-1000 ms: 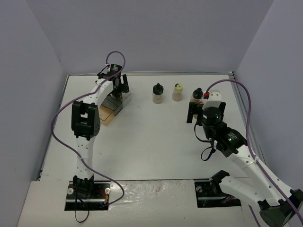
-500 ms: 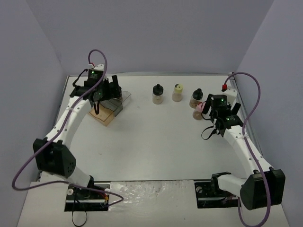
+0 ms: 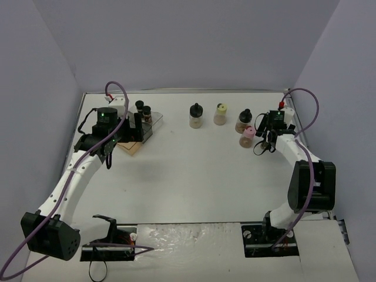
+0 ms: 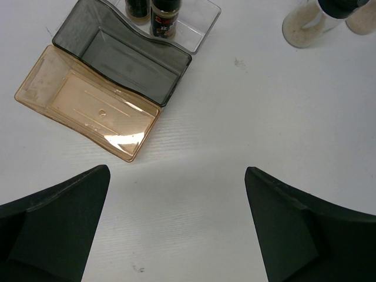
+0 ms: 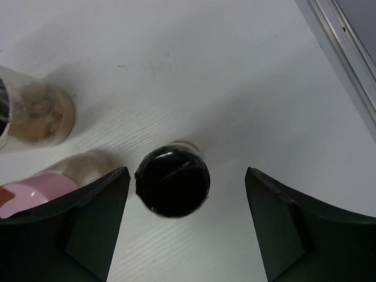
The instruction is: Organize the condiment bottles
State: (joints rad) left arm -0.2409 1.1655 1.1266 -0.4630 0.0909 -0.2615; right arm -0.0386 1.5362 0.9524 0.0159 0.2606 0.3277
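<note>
In the right wrist view a slim black-capped bottle [image 5: 172,182] stands upright between the jaws of my right gripper [image 5: 187,171]. The jaws are open, with a gap on each side of the cap. Just left of it are the pink-capped bottle [image 5: 32,191] and a brown-filled bottle [image 5: 35,114]. From the top view, my right gripper [image 3: 262,130] sits beside the pink-capped bottle [image 3: 247,137]. My left gripper [image 3: 134,124] hovers open by the stepped tray [image 3: 132,145], nothing between its fingers. Two black-capped bottles [image 3: 143,108] stand in the tray's clear back step [image 4: 200,23].
A rounder black-capped bottle [image 3: 195,116], a yellow-green-capped bottle [image 3: 221,113] and another black-capped bottle [image 3: 244,120] stand in a row at the back. The table's right edge rail [image 5: 346,53] runs close to my right gripper. Grey walls enclose the table.
My left arm has drawn back from the tray, uncovering two bottles in it. My right arm has swung to the back right, down over a black-capped bottle, and its jaws have narrowed.
</note>
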